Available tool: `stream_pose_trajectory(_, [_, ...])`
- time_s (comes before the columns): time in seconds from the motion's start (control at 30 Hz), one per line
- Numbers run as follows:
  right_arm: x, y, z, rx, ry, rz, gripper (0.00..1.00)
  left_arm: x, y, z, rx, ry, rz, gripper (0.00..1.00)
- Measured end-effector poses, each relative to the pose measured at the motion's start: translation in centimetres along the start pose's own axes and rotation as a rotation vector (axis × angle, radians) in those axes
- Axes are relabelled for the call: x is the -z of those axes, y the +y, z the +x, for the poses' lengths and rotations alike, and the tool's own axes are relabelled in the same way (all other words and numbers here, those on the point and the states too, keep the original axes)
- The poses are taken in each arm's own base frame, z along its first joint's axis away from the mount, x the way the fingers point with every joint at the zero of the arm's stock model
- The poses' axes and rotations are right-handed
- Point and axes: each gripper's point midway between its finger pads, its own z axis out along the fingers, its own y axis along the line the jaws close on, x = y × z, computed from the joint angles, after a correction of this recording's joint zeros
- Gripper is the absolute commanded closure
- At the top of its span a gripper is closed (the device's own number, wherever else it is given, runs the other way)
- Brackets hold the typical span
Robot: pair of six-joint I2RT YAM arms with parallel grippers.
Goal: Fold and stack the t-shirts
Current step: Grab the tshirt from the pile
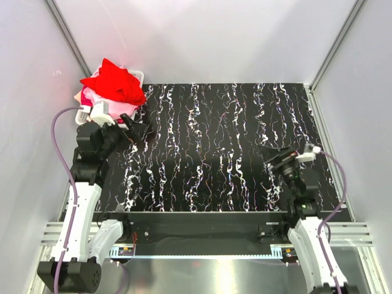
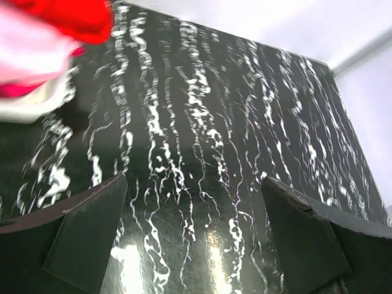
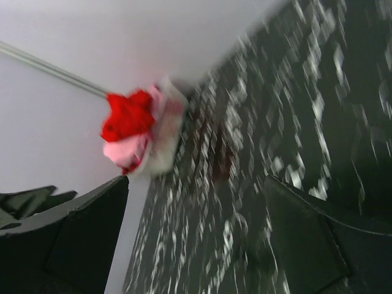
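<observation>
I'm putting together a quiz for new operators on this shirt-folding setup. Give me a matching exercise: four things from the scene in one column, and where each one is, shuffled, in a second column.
Things:
1. red t-shirt
2. pink t-shirt
3. left gripper
4. right gripper

Places:
A. open, over the right side of the table
B. on top of the pile in the white basket
C. open, close beside the basket
D. in the basket, under the red one

Pairs: 1-B; 2-D; 3-C; 4-A
</observation>
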Motion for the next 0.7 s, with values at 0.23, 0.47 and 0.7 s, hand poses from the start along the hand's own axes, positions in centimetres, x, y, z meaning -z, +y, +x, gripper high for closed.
stream_pose_trajectory(0.23, [1.1,-4.7,8.3,-0.12,0.318,0.195,0.0,1.1,1.8,-0.6,0.095,-0.02,-0.126,0.01])
stream_pose_trajectory(0.47, [0.5,-4.4,10.6,-0.079,0.432,0.246,0.0,-1.9,5.5,-4.8,0.078,0.055,-0.389,0.01])
stream_pose_trajectory(0.7, [-0.2,-7.0,12.5,-0.068,0.522,0.349,0.0,-7.2,10.5,-8.4,0.014,0.149,-0.645,0.03])
